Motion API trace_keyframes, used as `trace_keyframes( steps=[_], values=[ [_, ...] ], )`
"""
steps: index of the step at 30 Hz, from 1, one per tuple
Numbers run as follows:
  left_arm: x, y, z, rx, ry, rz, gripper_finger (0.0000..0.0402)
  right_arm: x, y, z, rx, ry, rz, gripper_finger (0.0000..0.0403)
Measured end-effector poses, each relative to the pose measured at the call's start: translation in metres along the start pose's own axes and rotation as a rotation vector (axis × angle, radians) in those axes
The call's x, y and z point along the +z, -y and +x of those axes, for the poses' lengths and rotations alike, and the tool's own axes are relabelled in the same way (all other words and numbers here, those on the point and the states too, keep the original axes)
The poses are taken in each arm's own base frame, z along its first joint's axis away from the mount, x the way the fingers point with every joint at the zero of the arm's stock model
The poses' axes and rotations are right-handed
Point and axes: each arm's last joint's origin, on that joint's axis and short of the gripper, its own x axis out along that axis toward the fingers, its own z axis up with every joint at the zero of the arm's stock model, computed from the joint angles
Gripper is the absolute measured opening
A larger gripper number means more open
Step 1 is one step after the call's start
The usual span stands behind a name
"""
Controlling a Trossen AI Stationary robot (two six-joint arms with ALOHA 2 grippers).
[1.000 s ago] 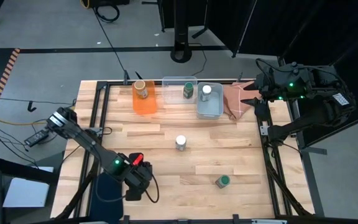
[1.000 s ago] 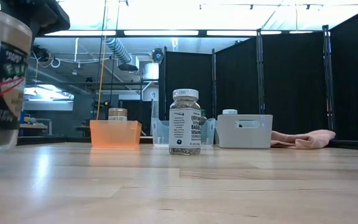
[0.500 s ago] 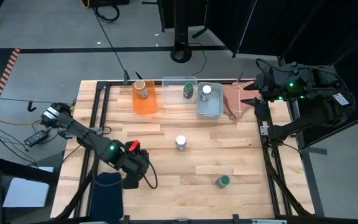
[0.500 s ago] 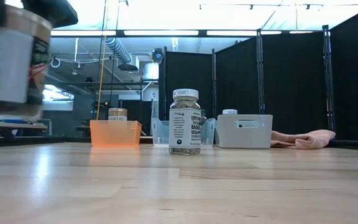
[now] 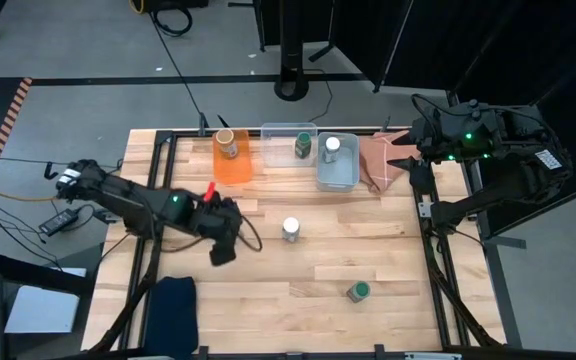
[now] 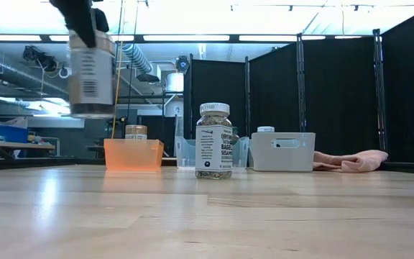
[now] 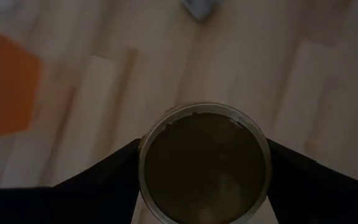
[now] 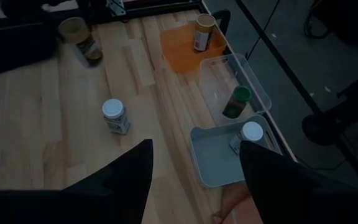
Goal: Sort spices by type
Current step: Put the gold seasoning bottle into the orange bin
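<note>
My left gripper hangs over the table's left middle, shut on a tan-lidded spice jar that it hides in the high view. The right wrist view shows that jar too. A white-lidded jar stands on its base mid-table. A green-lidded jar stands nearer the near edge. One tan-lidded jar sits in the orange bin, a green-lidded one in the clear bin, a white-lidded one in the pale-blue bin. My right gripper waits open at the far right. My left gripper pinches the tan-lidded jar between its two fingers, one on each side of the round body. It comes from above, pointing down. The jar is lifted clear of the table and hangs about upright below the gripper.
A pink cloth lies at the far right beside the pale-blue bin, under the right arm. A dark blue cloth lies at the near-left corner. Bare wood stretches between the two standing jars and the bins.
My left gripper has carried the tan-lidded jar from the near-left corner toward the far edge, rising as it went, toward the orange bin. The jar has stayed in its hold and now hangs higher and farther off. The dark blue cloth is now fully uncovered.
</note>
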Motion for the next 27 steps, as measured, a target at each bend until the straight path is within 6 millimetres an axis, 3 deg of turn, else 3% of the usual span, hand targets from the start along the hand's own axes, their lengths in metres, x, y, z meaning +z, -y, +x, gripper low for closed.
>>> trace_keyframes(
  steps=[27],
  values=[
    [0.049,-0.131,0.013,0.372,0.165,-0.458,0.0281,0.001,0.0,0.0,-0.002,0.007,0.006,0.0248]
  ],
)
